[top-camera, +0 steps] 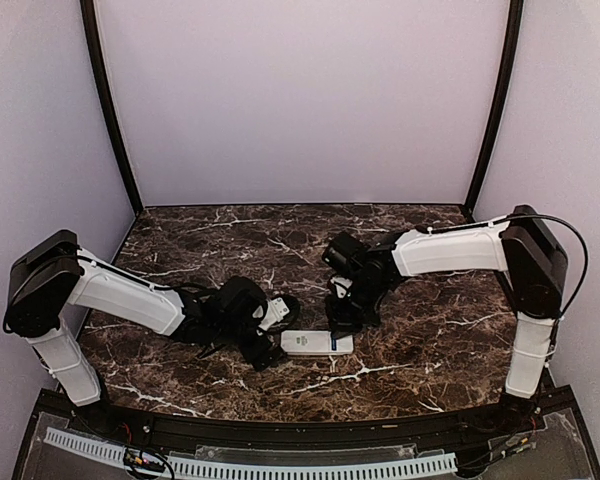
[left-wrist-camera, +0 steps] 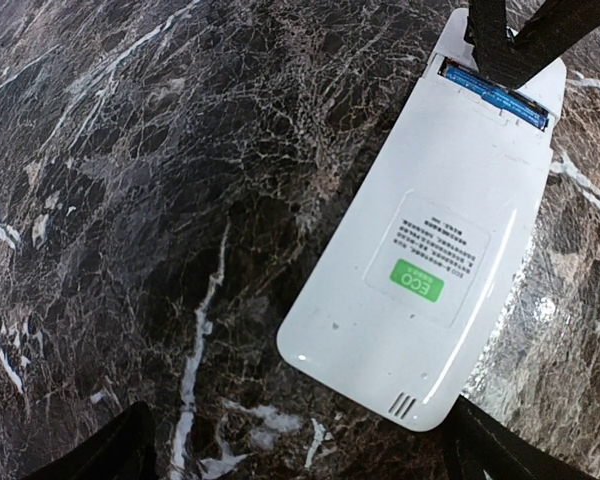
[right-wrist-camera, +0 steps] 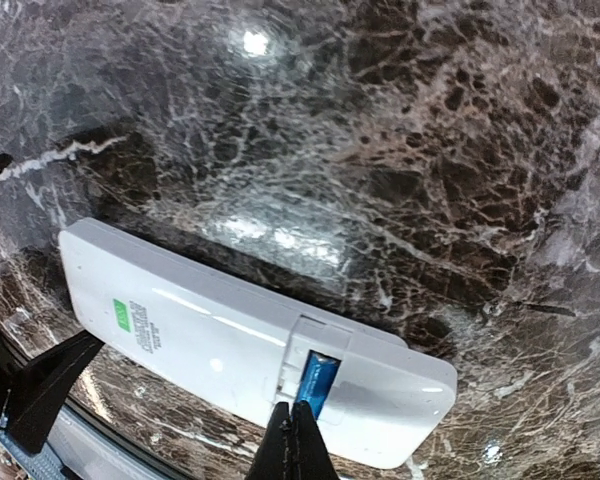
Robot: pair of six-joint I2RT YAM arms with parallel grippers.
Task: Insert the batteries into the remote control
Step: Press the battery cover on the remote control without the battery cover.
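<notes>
Working over dark marble table [top-camera: 430, 330]. Lying flat on it, front-centre, back face up, between both arms: white remote control [top-camera: 317, 343], green ECO sticker [left-wrist-camera: 413, 280] mid-back, battery bay uncovered at one end.

Judged light, stiff, glossy plastic. Prob. skates on polished stone if shoved from one end, so brace opp. end or pinch across long edges mid-body, clear of open bay.

Straddling sticker end w/ left gripper [left-wrist-camera: 310, 455]: jaws at widest, one finger against shell, nothing held. Reaching into bay end w/ right gripper [right-wrist-camera: 295, 440]: jaws fully closed, nothing held, tips used as a poker.

Sitting in bay right at those tips: blue battery [right-wrist-camera: 318, 378]. Small, round, hard, slick; apt to roll or spring back out, so push along axis, then down. Can't tell if 2nd cell is in.
</notes>
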